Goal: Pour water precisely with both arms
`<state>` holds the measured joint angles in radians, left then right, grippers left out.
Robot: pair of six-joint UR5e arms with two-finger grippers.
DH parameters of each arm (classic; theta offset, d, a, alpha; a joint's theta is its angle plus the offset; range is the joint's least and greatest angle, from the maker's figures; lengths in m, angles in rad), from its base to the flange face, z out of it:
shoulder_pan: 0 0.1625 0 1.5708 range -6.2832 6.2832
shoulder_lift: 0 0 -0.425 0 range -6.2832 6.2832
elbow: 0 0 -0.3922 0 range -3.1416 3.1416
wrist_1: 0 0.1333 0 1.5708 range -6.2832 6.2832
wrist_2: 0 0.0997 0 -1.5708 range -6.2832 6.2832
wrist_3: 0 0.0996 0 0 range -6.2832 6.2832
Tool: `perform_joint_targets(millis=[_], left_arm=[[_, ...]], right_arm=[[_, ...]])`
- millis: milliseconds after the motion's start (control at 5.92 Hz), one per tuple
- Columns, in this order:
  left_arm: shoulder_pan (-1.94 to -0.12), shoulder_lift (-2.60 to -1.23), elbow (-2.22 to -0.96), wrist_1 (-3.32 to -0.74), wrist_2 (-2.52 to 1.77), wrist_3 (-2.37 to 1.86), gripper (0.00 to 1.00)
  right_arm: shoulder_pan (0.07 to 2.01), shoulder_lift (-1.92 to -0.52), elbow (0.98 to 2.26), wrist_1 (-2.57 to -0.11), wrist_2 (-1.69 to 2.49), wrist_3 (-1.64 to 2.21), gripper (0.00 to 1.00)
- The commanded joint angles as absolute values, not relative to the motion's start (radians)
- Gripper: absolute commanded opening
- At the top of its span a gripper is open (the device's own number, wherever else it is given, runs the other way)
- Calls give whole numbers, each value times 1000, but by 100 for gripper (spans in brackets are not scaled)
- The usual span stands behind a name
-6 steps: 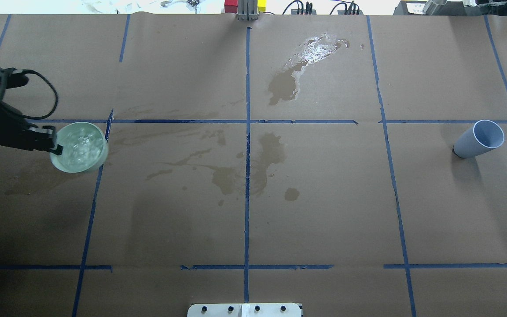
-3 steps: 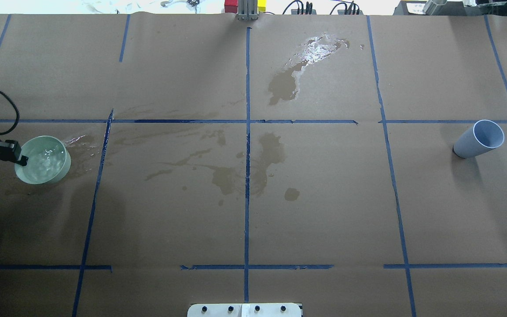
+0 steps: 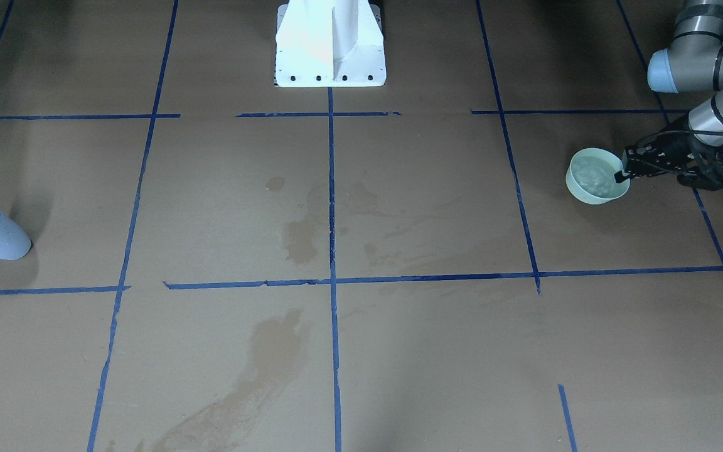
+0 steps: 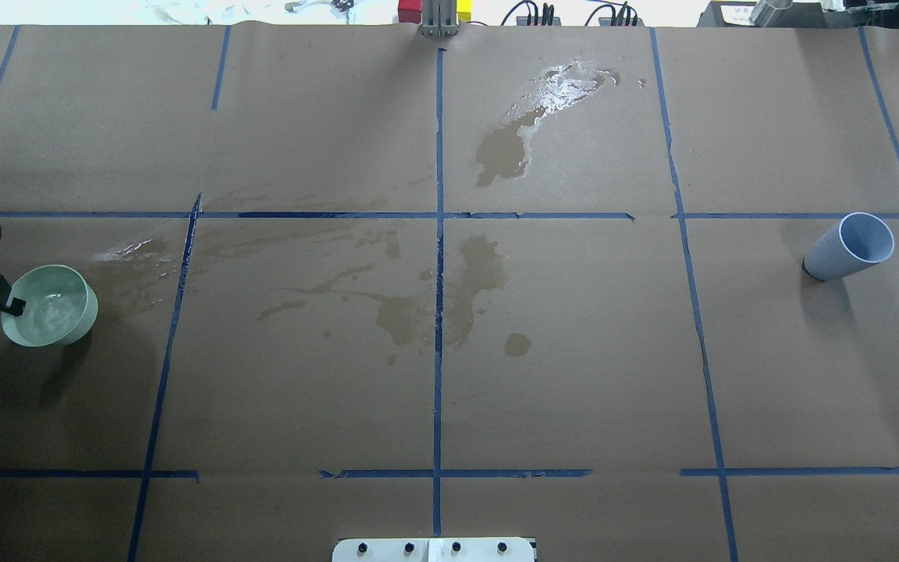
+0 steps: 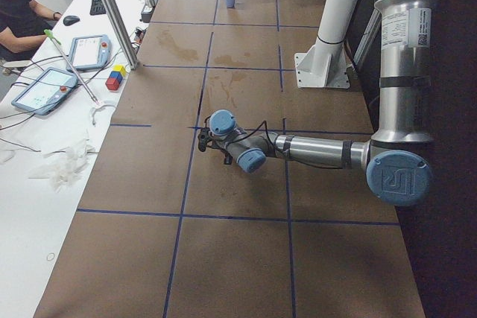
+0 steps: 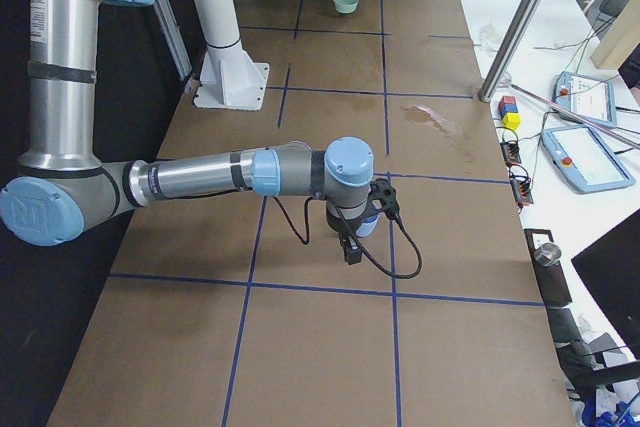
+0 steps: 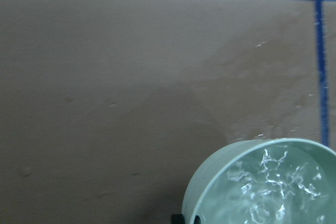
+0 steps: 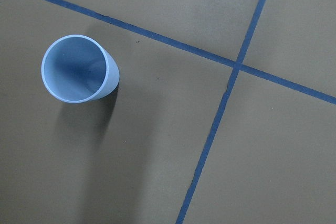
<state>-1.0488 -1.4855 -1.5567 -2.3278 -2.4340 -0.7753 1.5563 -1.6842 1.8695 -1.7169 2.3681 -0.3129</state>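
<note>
Far right of the left fingers [image 4: 13, 306], clamped on the pale-green round bowl [image 4: 89, 311] of water [image 4: 47, 308], stands the light-blue plastic cup [image 4: 847, 250]; right fingers [image 6: 351, 247] unreadable.

Matt brown paper [image 4: 808, 390] is covering the worktop [image 4: 301, 117], darkening where wet. Touching the left pincer [image 3: 622, 176], a smooth pale-green plastic bowl [image 3: 592, 198] is holding glinting water [image 7: 273, 192]. Smooth blue tape [image 4: 438, 406] is crossing the paper.

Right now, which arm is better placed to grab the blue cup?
Right. The right arm hangs by the cup, seen in its wrist view; the left end effector grips the bowl of water at the table's other end.
</note>
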Motion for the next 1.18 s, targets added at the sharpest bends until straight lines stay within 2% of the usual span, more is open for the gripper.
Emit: perform_joint_targets(millis=[0, 169, 338, 506, 675, 844, 1013], left_arm=[[-1048, -1480, -1482, -2402, -2434, -775, 0], [-1051, -1480, -1486, -2407, -2436, -775, 5], [-1055, -1480, -1483, -2407, -2428, -775, 14], [-1081, -1480, -1477, -2404, -2427, -775, 15], [-1109, -1479, -1471, -2402, -2434, -773, 21], [-1123, -1480, -1471, -2402, -2437, -775, 76], [-1149, -1479, -1471, -2401, -2444, -776, 100]], right_arm=[[1513, -1674, 1868, -1718, 2358, -311, 100], [1513, -1667, 1870, -1718, 2359, -311, 100], [1513, -1661, 1870, -1718, 2359, -311, 100], [1514, -1651, 1876, -1718, 2358, -311, 100], [1514, -1649, 1879, -1718, 2359, -311, 100], [1514, -1657, 1891, -1718, 2359, -311, 100], [1514, -1660, 1893, -1718, 2359, -311, 100]])
